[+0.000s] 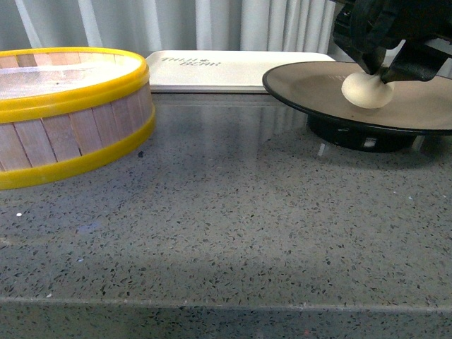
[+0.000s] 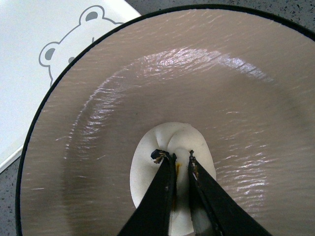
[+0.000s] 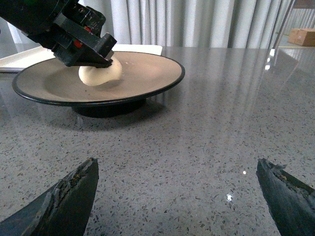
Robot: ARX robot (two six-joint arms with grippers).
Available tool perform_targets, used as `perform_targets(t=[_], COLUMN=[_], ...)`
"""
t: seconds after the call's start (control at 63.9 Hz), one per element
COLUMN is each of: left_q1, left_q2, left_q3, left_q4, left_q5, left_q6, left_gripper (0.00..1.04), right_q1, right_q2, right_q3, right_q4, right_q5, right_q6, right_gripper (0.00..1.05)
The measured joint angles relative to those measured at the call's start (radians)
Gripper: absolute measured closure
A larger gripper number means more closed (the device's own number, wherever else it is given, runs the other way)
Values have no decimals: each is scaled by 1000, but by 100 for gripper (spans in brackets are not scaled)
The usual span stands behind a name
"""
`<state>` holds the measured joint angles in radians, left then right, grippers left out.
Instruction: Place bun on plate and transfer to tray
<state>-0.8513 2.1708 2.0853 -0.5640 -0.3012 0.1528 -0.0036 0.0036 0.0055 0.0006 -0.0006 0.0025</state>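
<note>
the left gripper (image 2: 179, 158) pinches the bun (image 2: 172, 135) by its pleated top; the bun sits between the jaws, on the plate (image 2: 147, 73). better to open slowly and lift straight up, so the soft bun does not stick. the right gripper (image 3: 176, 166) has its jaws wide apart, empty.

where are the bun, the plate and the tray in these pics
bun (image 1: 366, 92), front view, its rounded lower body
plate (image 1: 311, 83), front view, bare tan inside left of the bun
tray (image 1: 240, 70), front view, flat top near its middle
</note>
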Motion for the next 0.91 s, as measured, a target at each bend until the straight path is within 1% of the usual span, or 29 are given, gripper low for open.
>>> perform_targets(t=[0.11,0.141,0.157,0.203,0.266,0.36,0.454,0.501,0.548,0.595,0.657,0.751,0.829,0.908], left_q1=[0,0,0,0,0,0,0,0,0,0,0,5,20,60], left_q2=[2,2,2,2,2,2,2,2,2,2,-2,-30,-116,-297], left_q3=[2,2,2,2,3,7,17,20,29,40,49,36,-48,-215], left_q4=[-1,-1,-1,-1,-1,-2,-5,-6,-10,-11,-6,40,127,246], left_q5=[-3,-4,-5,-4,-3,-3,-3,-3,5,15,24,22,17,21], left_q6=[0,0,0,0,0,0,0,0,-1,-11,-26,-30,-32,-30], left_gripper=[72,68,65,59,48,36,20,15,5,7,7,7,7,7], right_q1=[0,0,0,0,0,0,0,0,0,0,0,0,0,0], right_q2=[0,0,0,0,0,0,0,0,0,0,0,0,0,0], right_q3=[0,0,0,0,0,0,0,0,0,0,0,0,0,0], right_q4=[0,0,0,0,0,0,0,0,0,0,0,0,0,0], right_q5=[0,0,0,0,0,0,0,0,0,0,0,0,0,0], right_q6=[0,0,0,0,0,0,0,0,0,0,0,0,0,0], right_gripper=[8,8,8,8,8,8,8,8,8,8,8,8,8,8])
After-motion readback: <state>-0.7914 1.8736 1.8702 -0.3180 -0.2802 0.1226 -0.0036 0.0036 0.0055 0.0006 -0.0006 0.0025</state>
